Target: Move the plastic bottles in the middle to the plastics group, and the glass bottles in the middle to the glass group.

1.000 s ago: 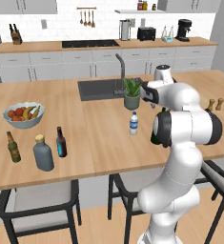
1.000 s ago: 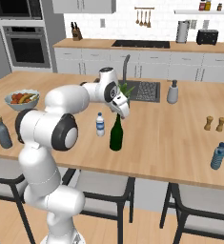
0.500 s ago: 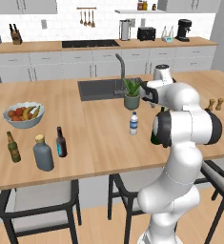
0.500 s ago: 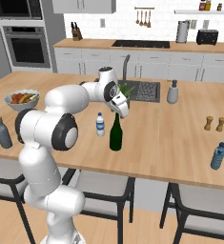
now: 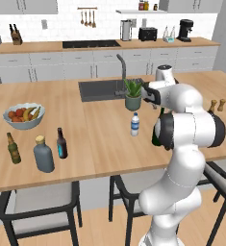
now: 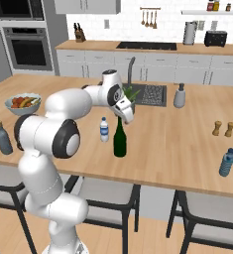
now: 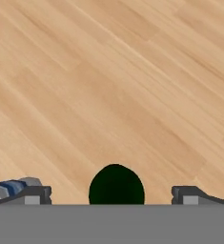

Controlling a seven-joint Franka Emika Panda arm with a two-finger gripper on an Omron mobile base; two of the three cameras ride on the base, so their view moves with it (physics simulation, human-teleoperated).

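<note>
At the far left of the wooden island counter, in the left base view, the brown beer bottle stands below the fruit bowl, with the grey-blue bottle just to its right and the dark beer bottle beside that, the three forming a loose cluster near the front edge. Further right, near the counter's middle, the small water bottle stands upright in front of a potted plant by the sink. Right of it the green wine bottle stands upright, partly hidden by the arm in the left base view. The gripper hangs directly over its neck; in the hand view the fingertips sit wide apart on either side of the bottle's dark top, released and not touching it. Far right, a salt and pepper pair and a blue plastic bottle stand well apart from the rest.
</note>
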